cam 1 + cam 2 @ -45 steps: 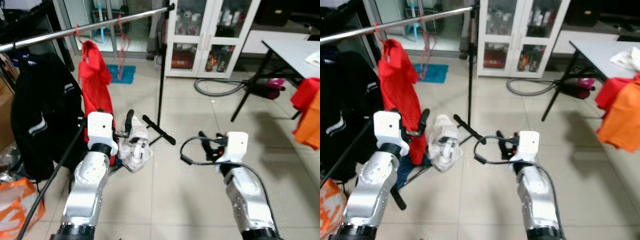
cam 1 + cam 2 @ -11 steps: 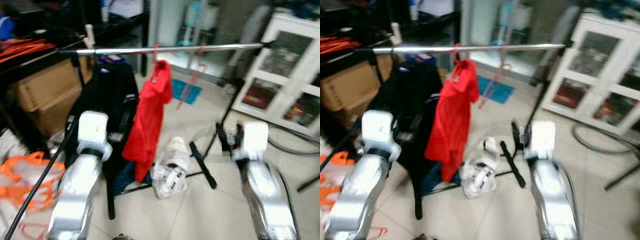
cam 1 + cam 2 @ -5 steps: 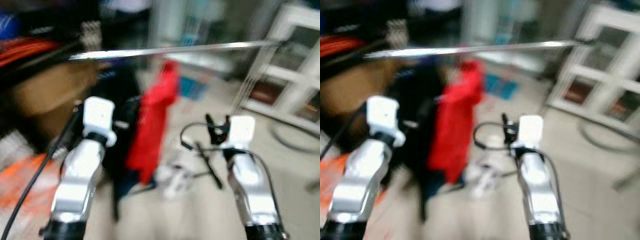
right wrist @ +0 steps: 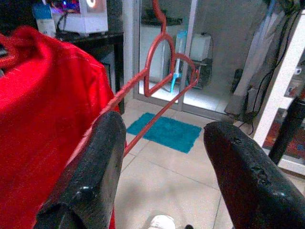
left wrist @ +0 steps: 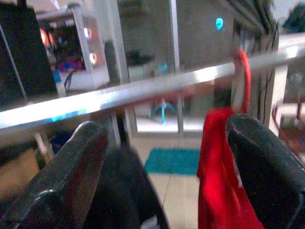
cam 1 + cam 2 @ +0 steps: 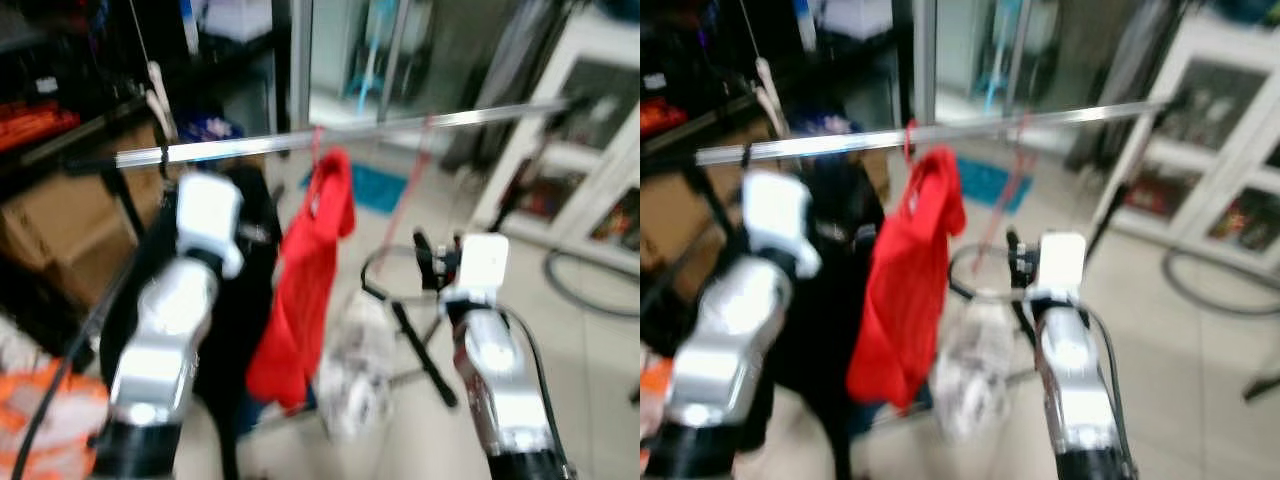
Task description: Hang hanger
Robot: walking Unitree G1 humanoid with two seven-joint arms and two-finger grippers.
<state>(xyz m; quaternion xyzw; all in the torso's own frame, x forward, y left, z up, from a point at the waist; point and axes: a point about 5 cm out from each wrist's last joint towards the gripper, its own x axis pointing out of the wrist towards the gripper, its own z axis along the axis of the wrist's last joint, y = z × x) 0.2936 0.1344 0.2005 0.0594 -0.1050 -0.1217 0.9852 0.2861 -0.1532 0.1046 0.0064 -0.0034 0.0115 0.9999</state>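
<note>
Both claws hang released: my left gripper (image 5: 162,176) faces the rail (image 6: 330,137), my right gripper (image 4: 167,167) below the rail lines up on the empty red hanger (image 4: 159,71) already hooked there.

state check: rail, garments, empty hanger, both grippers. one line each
Clothes rail: horizontal, carrying garments.
Red garment: hung on the rail by a red hook.
Black garment: hanging under the rail, beside the red one.
Empty red hanger: on the rail, bare.
Left gripper: open, empty, raised toward the rail.
Right gripper: open, empty, facing the empty hanger.
</note>
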